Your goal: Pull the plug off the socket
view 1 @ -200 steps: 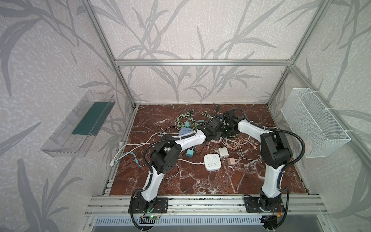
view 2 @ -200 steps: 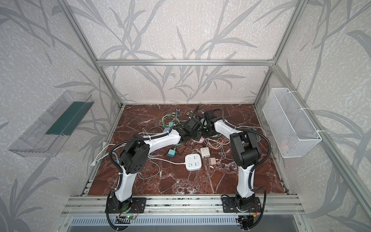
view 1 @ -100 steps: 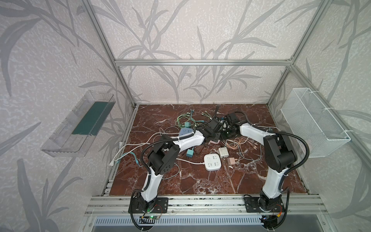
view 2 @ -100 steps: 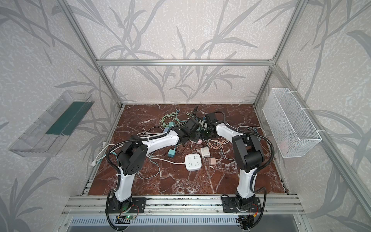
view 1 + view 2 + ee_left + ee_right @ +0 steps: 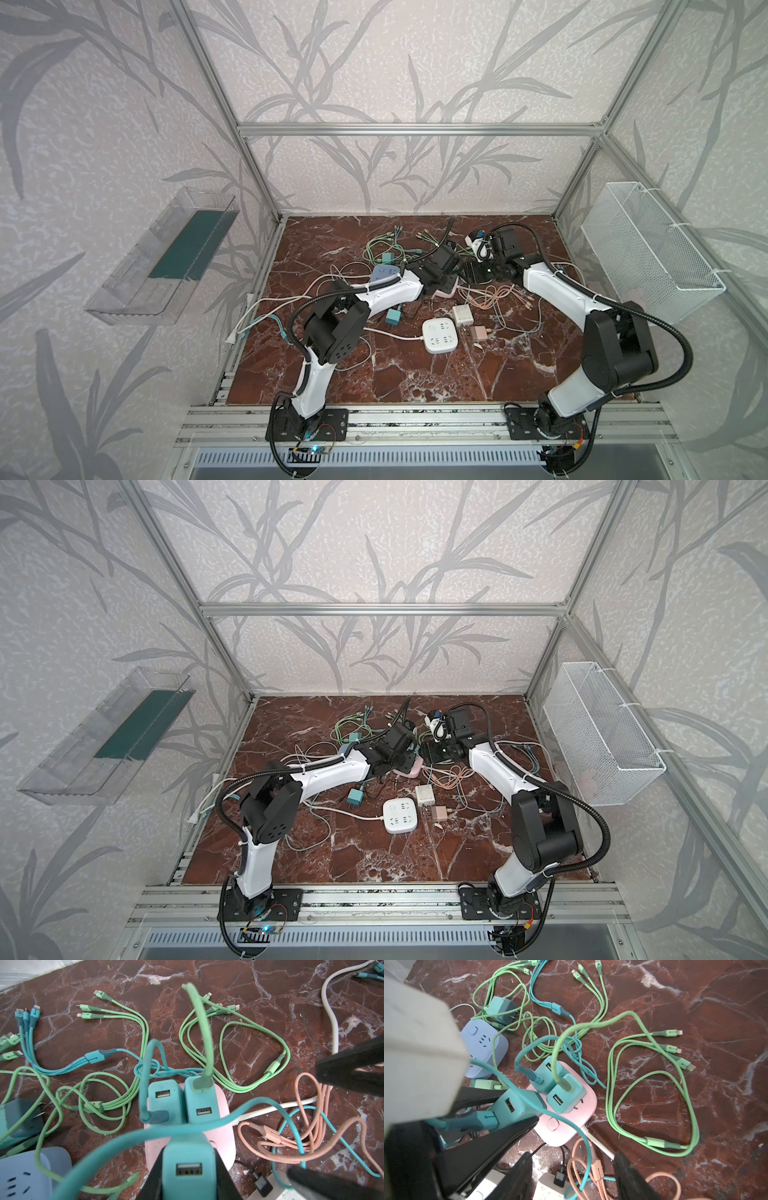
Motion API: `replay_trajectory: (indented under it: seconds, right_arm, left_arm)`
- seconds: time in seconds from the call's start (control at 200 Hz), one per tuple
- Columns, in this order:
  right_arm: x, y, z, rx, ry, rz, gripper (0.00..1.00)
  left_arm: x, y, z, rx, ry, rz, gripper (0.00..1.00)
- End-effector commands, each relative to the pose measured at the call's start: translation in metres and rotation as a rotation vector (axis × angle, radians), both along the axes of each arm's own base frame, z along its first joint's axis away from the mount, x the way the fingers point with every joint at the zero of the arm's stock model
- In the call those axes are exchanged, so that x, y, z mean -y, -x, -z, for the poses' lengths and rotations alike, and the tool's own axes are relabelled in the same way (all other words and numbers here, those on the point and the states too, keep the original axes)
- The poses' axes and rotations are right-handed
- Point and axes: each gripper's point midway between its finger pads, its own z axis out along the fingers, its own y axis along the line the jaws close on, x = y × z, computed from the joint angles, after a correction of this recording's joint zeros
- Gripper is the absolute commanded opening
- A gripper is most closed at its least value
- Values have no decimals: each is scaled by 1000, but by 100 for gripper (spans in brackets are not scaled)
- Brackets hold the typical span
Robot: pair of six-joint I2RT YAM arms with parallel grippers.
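Observation:
A pink socket (image 5: pixel 566 1122) lies among cables at the back middle of the marble floor; a corner of it shows in both top views (image 5: pixel 446 293) (image 5: pixel 410 771). Two teal plugs (image 5: pixel 182 1097) stand side by side in it. My left gripper (image 5: pixel 188 1169) is shut on a third teal plug (image 5: pixel 517 1105), which leans at the socket's edge; its prongs are hidden. My right gripper (image 5: pixel 574 1176) stands open just beside the socket, over peach cables, with nothing between its fingers (image 5: pixel 353 1068). From above, the left gripper (image 5: pixel 442 276) and the right gripper (image 5: pixel 473 272) nearly meet.
A blue power strip (image 5: pixel 483 1047), green cables (image 5: pixel 652 1088) and peach cables (image 5: pixel 307 1126) surround the socket. Nearer the front lie a white socket (image 5: pixel 439 334), a white charger (image 5: pixel 462 314) and a loose teal charger (image 5: pixel 392 316). A wire basket (image 5: pixel 648 249) hangs on the right wall.
My right gripper has opened and drawn back a little to the right, away from the pink socket. The left gripper keeps its grip on the teal plug and has barely moved.

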Motion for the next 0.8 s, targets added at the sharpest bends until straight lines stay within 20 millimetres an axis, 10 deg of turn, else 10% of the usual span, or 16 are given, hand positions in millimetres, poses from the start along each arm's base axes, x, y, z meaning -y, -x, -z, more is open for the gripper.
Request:
replay_trajectory:
  seconds: [0.0,0.795]
  right_arm:
    - [8,1,-13,54,-37,15,64]
    - [49,4,-21,167,-51,159,70]
  left_arm:
    - [-4,4,-30,68,-5,4,14]
    - [-5,62,10,83,-303,132,15]
